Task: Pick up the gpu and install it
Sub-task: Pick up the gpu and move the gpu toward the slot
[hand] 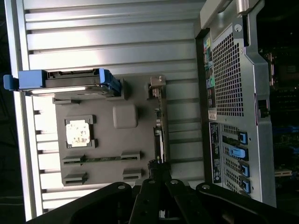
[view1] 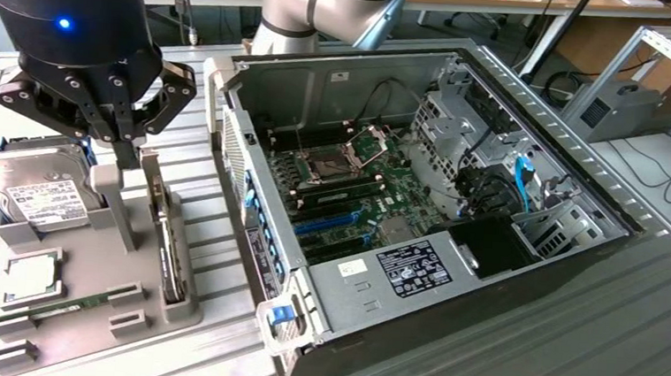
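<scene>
The gpu (view1: pixel 169 247) is a thin dark card standing on its edge in a slot along the grey holder tray (view1: pixel 77 330), on the side nearest the computer case. In the wrist view the gpu (hand: pixel 160 126) shows as a narrow strip with a silver bracket at its far end. My gripper (view1: pixel 126 151) hangs above the tray near one end of the card, its black fingers (hand: pixel 150 198) pressed together with nothing between them. From the wrist, the gripper (hand: pixel 158 175) sits just over the card's near end.
The open computer case (view1: pixel 616 227) lies to the exterior view's right, motherboard (view1: pixel 400 197) with blue slots (view1: pixel 331 216) exposed. The tray also carries a hard drive (view1: pixel 34 189), a CPU chip (view1: pixel 32 275), a RAM stick (view1: pixel 68 304) and a grey post (view1: pixel 114 199). Slatted metal tabletop (view1: pixel 608 349) all around.
</scene>
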